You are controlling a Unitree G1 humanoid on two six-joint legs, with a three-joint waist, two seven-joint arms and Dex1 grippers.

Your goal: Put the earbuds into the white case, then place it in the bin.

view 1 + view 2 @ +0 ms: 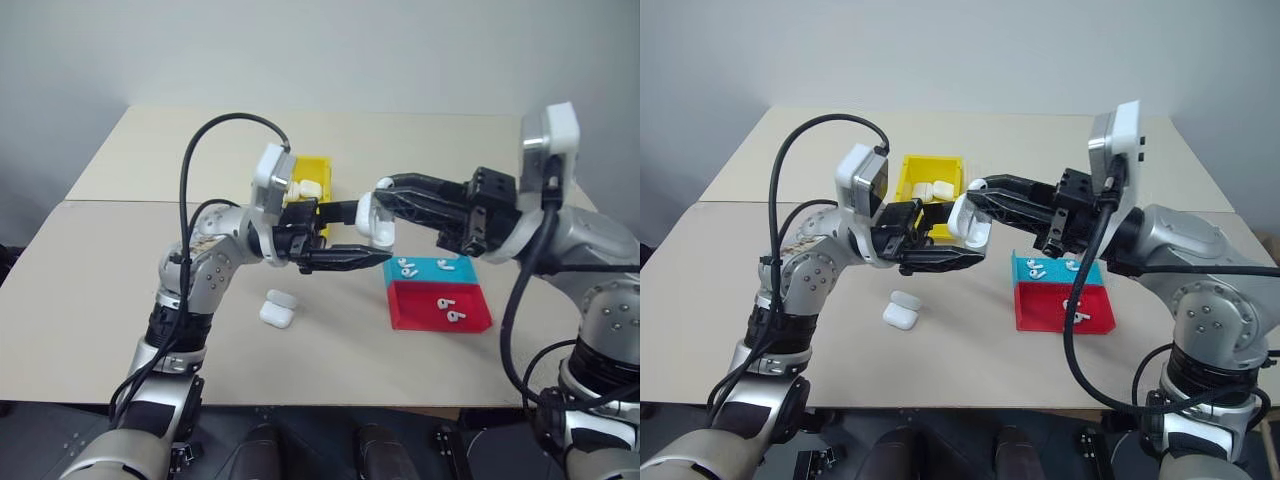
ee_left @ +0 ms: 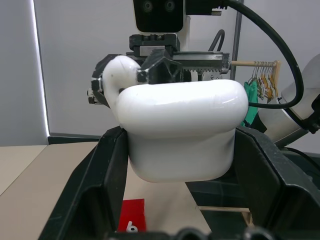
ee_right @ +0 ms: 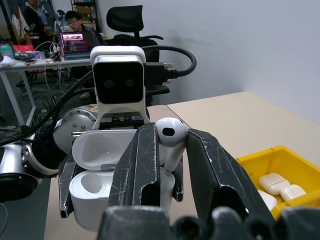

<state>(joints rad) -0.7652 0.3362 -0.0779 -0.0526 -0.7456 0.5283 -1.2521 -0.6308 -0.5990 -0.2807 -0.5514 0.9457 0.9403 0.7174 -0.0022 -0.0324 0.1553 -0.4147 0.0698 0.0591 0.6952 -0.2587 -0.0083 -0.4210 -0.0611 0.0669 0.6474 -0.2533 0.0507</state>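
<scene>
While left claw (image 1: 940, 255) is clamping the open white case (image 3: 100, 172), right claw (image 3: 167, 150) is pinching an earbud (image 3: 170, 137) stem-down just above its empty socket.

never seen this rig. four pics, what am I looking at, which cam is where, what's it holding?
It is a humanoid robot with two arms, each ending in a two-fingered end effector. The two wide pictures come from a stereo camera on its head, looking down at a beige table. The close-ups come from a camera on each wrist.

The left end effector is shut on an open white case. The right end effector grips one earbud just above it.

On the table: a spare case, a blue tray and a red tray with more earbuds, and a yellow bin with finished cases.
</scene>
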